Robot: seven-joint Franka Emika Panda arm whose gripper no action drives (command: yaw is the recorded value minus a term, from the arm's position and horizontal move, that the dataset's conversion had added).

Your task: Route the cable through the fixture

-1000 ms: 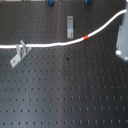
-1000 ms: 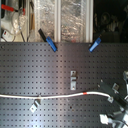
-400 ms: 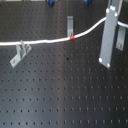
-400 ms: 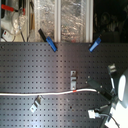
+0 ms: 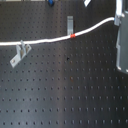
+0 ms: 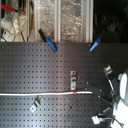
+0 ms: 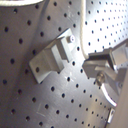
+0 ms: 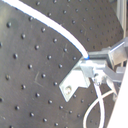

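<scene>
The white cable [image 5: 45, 40] runs across the black perforated board from the first exterior view's left and rises toward the right. Its red band [image 5: 73, 36] lies close in front of an upright metal bracket [image 5: 70, 22]. Farther left the cable passes a second bracket [image 5: 19, 54]. In the second exterior view the cable [image 6: 40, 93] lies apart from that bracket [image 6: 35, 106]. My gripper [image 5: 119, 22] is shut on a raised part of the cable. The second wrist view shows the cable [image 8: 50, 22] running into my gripper [image 8: 92, 64]. The first wrist view shows a bracket [image 7: 52, 57] beside my gripper [image 7: 95, 65].
A third bracket [image 6: 107, 71] stands near the arm at the second exterior view's right. Two blue clamps [image 6: 48, 41] [image 6: 96, 44] sit at the board's far edge, with clutter behind them. A small connector on a thin wire [image 6: 97, 120] lies below the gripper.
The cable has slid toward the first exterior view's left, bringing the red band in front of the upright bracket. In the last half second it has hardly moved.
</scene>
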